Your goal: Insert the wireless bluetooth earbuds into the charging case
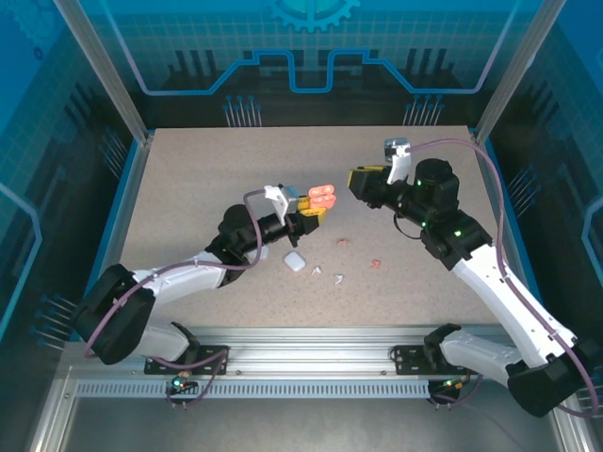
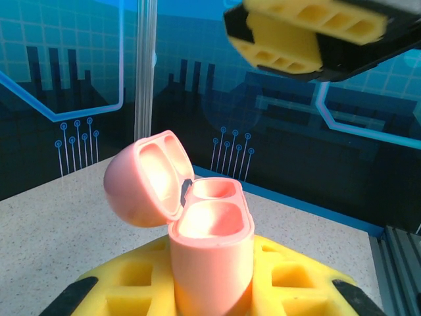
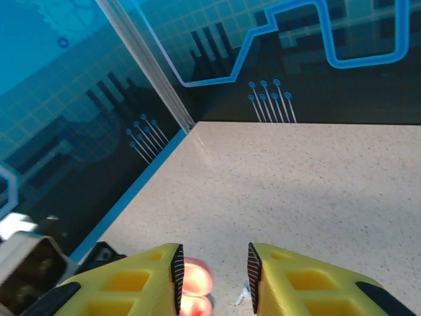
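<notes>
Though open, pink case (image 2: 212, 257) empty.

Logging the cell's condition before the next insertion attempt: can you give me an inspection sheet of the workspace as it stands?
Surface: speckled beige table, no spills seen.
Job's things: pink charging case held off the table, lid open, both wells empty. Two pink earbuds and two white earbuds lie loose. White charging case lies beside them.
Clutter: nothing seen.
Grippers: left gripper shut on the pink charging case. Right gripper has its fingers apart, holding nothing, above the case.
Cables: purple-grey cables run along both arms.
Surroundings: blue printed panels, aluminium frame posts.
</notes>
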Tool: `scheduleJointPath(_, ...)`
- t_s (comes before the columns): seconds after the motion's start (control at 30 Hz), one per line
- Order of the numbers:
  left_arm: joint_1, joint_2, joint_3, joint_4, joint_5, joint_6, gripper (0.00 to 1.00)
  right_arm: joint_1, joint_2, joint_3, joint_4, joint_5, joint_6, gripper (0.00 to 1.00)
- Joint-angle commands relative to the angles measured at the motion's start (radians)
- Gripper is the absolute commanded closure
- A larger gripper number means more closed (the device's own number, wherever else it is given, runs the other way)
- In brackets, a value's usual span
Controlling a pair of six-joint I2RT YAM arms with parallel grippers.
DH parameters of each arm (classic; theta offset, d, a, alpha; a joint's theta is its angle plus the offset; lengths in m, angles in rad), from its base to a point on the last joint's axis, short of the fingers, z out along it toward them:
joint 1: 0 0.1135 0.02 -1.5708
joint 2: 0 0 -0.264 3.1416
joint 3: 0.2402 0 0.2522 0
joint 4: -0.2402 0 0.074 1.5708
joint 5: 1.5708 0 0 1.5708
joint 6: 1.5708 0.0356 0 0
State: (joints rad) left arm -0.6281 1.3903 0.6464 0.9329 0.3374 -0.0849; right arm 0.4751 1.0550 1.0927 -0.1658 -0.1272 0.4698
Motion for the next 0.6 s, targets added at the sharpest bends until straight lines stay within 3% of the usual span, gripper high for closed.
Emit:
scheduleJointPath(0.0, -0.007, 0.022, 0.023, 0.12, -0.055, -0.026, 0.94, 0.014, 0.008, 0.005, -0.015, 0.055, -0.017, 0.64)
scheduleJointPath(0.57, -0.007, -0.107, -0.042, -0.025, -0.153, 0.111, 0.92, -0.032, 0.109, -0.019, -0.415, 0.162, -0.048, 0.53)
